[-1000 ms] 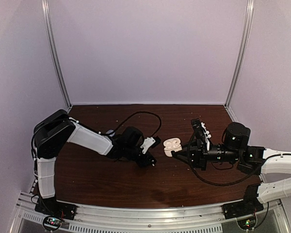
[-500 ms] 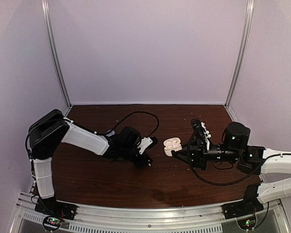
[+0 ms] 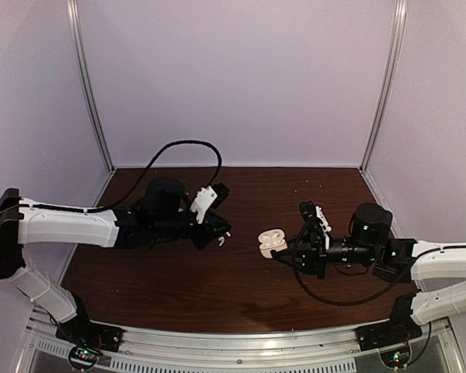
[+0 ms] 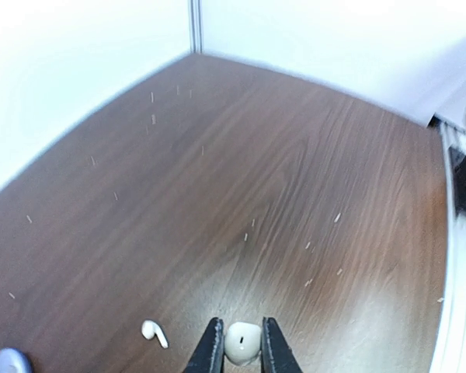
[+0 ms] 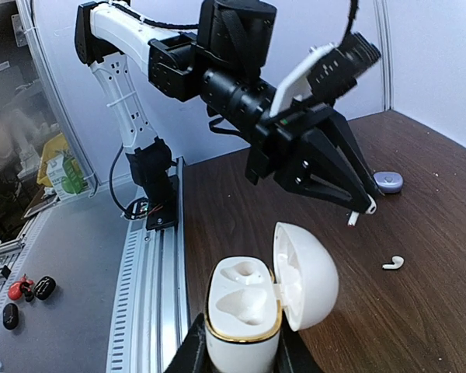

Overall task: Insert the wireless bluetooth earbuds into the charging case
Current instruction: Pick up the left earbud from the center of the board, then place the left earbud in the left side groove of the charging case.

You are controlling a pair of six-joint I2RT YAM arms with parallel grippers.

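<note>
Left gripper [image 4: 240, 334]: jaws nearly together, pinching a white earbud [image 4: 241, 343] between the fingertips. In the right wrist view the bud's short stem pokes out below the tips, clear of the wood.
Right gripper [image 5: 242, 353]: clamped on the lower body of the white charging case [image 5: 242, 307] and holding it upright.
Charging case: its lid [image 5: 307, 273] is hinged open to the 3 o'clock side in the right wrist view. Two moulded wells show inside the gold-rimmed body.
Case position: in the top view, near the middle of the table [image 3: 179, 280], at about 3 o'clock from the left gripper, with a gap of bare wood between them.
Held earbud: raised above the table, at about 1 o'clock from the case in the right wrist view.
Second white earbud [image 4: 154, 332]: lying on the wood at 9 o'clock from the held one in the left wrist view, close by but not touching.
Bluish-purple rounded object: on the wood farther out in the same direction, at about 8 o'clock, cut by the frame edge. In the right wrist view it lies beyond the left gripper.
Other earbuds: I cannot tell where they are.
</note>
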